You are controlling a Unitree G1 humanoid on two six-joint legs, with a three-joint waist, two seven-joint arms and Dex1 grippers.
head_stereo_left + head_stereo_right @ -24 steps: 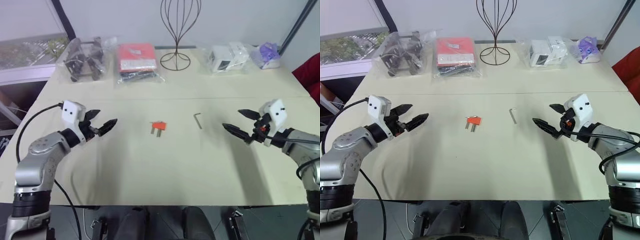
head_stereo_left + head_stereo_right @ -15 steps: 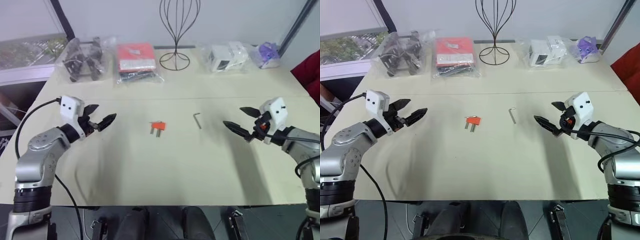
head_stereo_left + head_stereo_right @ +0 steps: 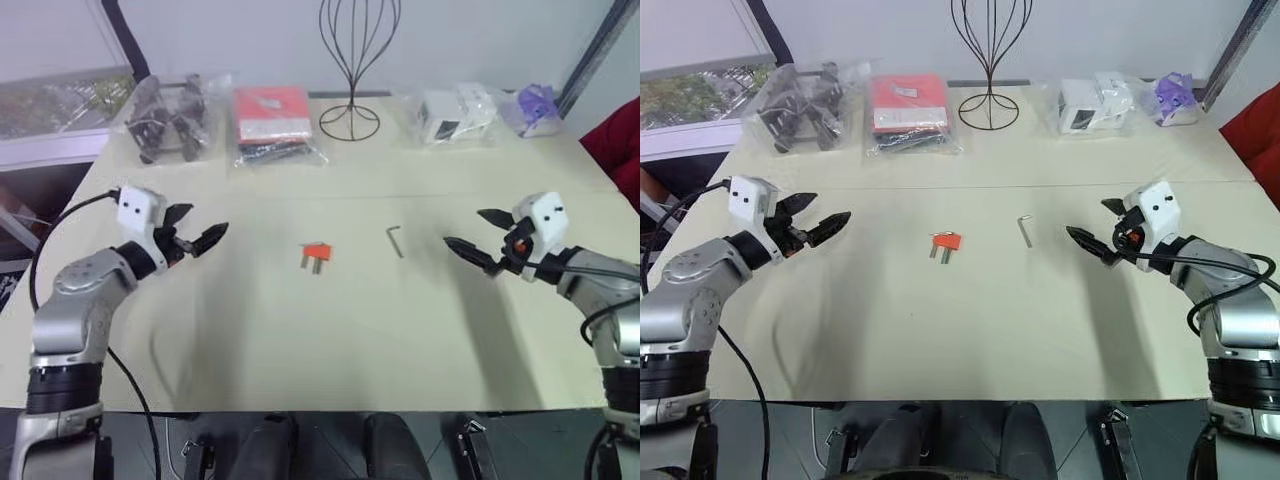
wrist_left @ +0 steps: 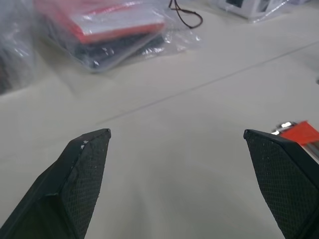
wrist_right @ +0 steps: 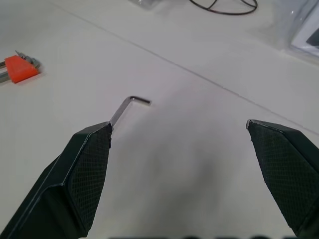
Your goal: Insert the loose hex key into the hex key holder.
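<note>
Right eye view shows the loose hex key (image 3: 1026, 229) lying flat on the pale table (image 3: 970, 330), in the middle and a bit toward the robot's right. The hex key holder (image 3: 946, 243) lies near it, toward the left, not touching it. The right gripper (image 3: 1097, 225) hangs above the table near the key with its two black fingers wide apart and nothing in them. The left gripper (image 3: 818, 215) hangs over the left side, well apart from the holder, also wide apart and empty. No step of the job looks done yet. The key is a thin, hard, grey metal stick with a short bend at one end. It lies so low that the fingers could slide over it, or push it away. The holder is a small orange-red plastic block with short grey keys sticking out. It looks light, so it may skid on the smooth table if it is poked. The finger pads (image 5: 82, 174) are black with a tiny bumpy pattern, which should help them hold.
</note>
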